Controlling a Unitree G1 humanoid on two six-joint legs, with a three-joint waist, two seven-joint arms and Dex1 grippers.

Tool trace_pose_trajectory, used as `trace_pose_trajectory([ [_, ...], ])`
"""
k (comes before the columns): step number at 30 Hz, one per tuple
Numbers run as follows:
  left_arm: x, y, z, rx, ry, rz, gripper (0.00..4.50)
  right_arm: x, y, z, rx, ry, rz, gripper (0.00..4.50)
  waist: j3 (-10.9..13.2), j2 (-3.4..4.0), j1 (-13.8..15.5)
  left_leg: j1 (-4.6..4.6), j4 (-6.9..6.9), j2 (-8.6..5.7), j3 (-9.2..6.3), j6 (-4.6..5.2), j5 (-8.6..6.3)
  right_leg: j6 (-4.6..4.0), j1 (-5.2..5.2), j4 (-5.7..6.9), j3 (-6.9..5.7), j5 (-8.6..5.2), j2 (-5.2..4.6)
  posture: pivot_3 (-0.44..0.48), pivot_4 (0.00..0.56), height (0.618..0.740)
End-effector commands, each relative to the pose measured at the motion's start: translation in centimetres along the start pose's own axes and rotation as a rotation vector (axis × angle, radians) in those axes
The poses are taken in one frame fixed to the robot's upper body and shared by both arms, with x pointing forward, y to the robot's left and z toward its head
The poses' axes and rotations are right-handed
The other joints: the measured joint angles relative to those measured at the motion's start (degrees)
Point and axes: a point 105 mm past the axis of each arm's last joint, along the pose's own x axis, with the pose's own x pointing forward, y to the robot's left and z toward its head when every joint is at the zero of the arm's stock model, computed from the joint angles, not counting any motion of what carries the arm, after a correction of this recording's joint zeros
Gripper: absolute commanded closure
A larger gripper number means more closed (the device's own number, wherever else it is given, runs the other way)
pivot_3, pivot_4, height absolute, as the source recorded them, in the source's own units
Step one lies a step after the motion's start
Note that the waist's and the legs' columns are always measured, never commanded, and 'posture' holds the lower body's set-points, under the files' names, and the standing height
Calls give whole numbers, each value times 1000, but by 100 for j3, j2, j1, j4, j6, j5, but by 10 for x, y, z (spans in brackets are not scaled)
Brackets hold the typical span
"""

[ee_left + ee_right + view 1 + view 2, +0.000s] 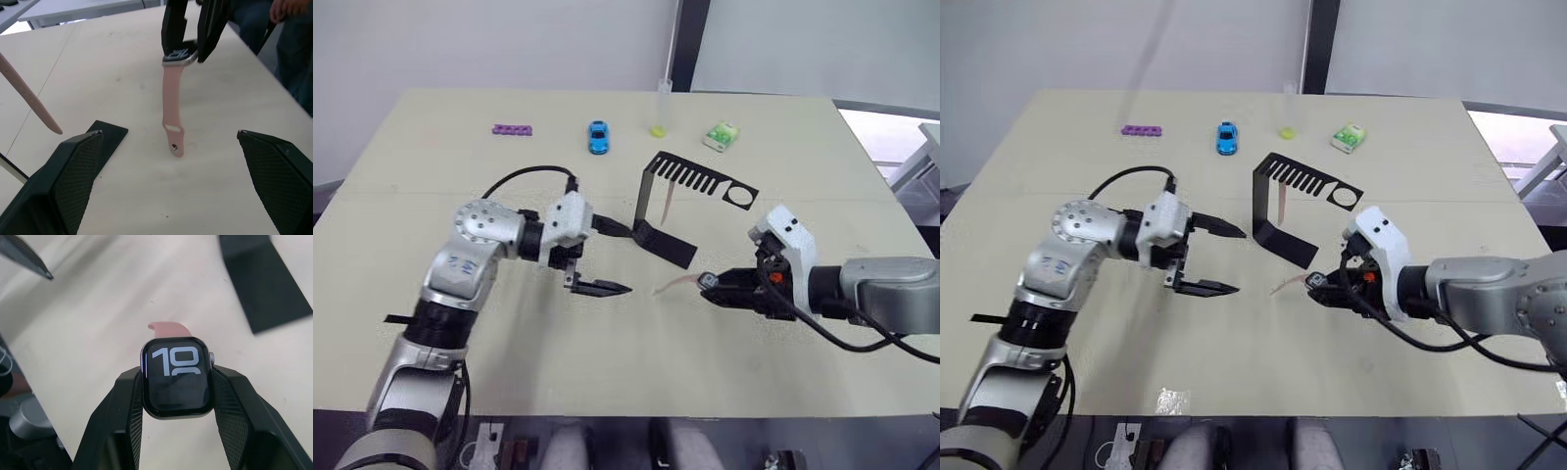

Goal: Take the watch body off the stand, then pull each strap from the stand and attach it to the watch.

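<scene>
Right gripper (177,382) was clamped on the watch body (177,379), one finger on each side of the case, screen facing my wrist camera with light digits showing. Held it well above the table (607,362), in front of the stand (658,211) and a bit to my right of its base. One strap (173,110) was already on the watch: it hung off the case edge and ran toward my left gripper, its free end with the slot and pin over the tabletop; whether it actually touched, couldn't tell.

Left gripper (615,259) was spread wide and empty, both fingers well above the table and clear of the stand's flat base. Attached strap's tip lay between the two grippers.

Second strap (668,204) was on the stand, hanging from the slotted top arm beside the upright, lower end free above the base.

Far side of the table, well apart from all this: purple strip (512,129), blue toy car (597,137), small yellow-green object (658,130), green-and-white packet (722,136).
</scene>
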Motion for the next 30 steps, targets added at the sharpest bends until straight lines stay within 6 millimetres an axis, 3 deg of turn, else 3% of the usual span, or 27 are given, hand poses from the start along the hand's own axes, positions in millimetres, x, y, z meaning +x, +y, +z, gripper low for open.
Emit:
trace_pose_trajectory([
  [1, -2, -4, 20, -27, -99, -35, 24, -7, 12, 10, -239, -80, 46, 2947, 0, 0, 18, 0, 0, -1, -3, 2, -1, 0, 3, -3, -1, 0, 0, 0, 150, 740],
  [6, 3, -22, 10, 13, -31, -125, 24, -1, 9, -1, -429, -101, 59, 2947, 0, 0, -17, 1, 1, -6, -3, 1, -1, 3, 4, -5, 1, 1, 4, 0, 150, 740],
  [16, 8, -16, 4, 60, -9, -70, 24, 4, 8, -5, -598, -136, 111, 2947, 0, 0, -35, 11, 1, -5, -1, -5, 3, 2, 4, 12, 6, 1, 8, 0, 150, 740],
  [24, 5, -19, -5, 59, 24, -33, 24, 7, 7, -9, -629, -154, 140, 2947, 0, 0, -39, 14, 1, -6, -1, -5, 3, 2, 3, 23, 7, 1, 7, 0, 150, 740],
  [30, -6, -20, -25, 74, 117, -5, 24, 28, 10, -28, -581, -149, 208, 2947, -1, -2, -39, 18, 3, -7, 0, -6, 3, 2, 3, 28, 7, 1, 8, 0, 150, 740],
])
